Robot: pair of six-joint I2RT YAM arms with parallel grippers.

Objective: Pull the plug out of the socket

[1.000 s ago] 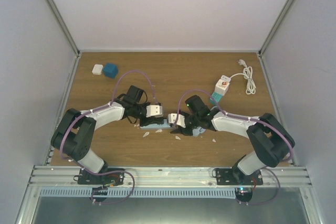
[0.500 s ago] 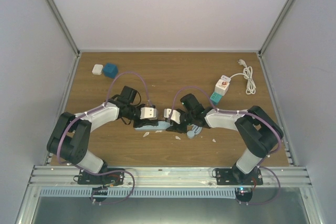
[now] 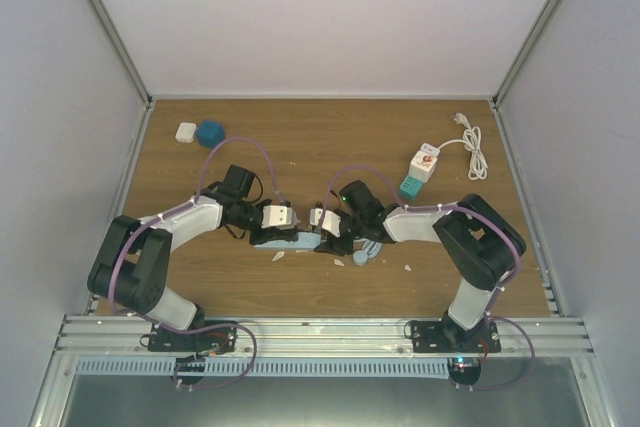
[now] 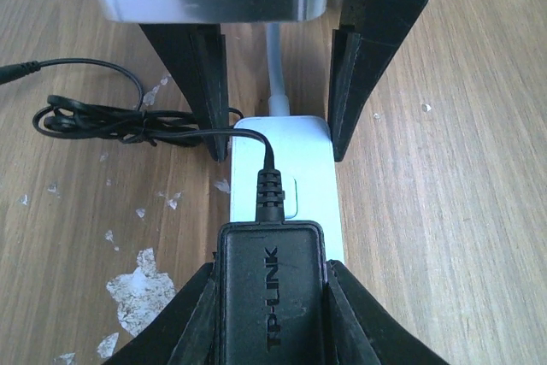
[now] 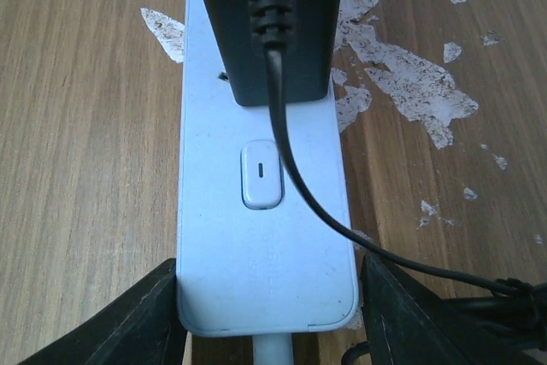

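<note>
The black plug (image 4: 269, 288), a block marked TP-LINK, sits in the white socket strip (image 4: 299, 160) lying flat on the wooden table. My left gripper (image 4: 269, 297) is shut on the plug, one finger pressed on each side. In the right wrist view the plug (image 5: 265, 23) is at the strip's far end. My right gripper (image 5: 269, 297) straddles the strip's (image 5: 265, 245) cable end and is open, with a thin gap at its right finger. From above, the left gripper (image 3: 275, 217) and the right gripper (image 3: 322, 222) face each other over the strip (image 3: 290, 240).
The plug's thin black cable (image 5: 342, 220) trails into a tangle (image 4: 102, 117) beside the strip. White flakes (image 5: 410, 83) litter the wood. A blue cube (image 3: 210, 133) and white block (image 3: 185, 131) lie far left. A white adapter (image 3: 420, 169) and coiled cord (image 3: 472, 147) lie far right.
The right gripper's jaws have widened off the strip's sides. Both wrists and the strip have shifted slightly left, and the right arm's elbow has folded in. The left grip is unchanged.
</note>
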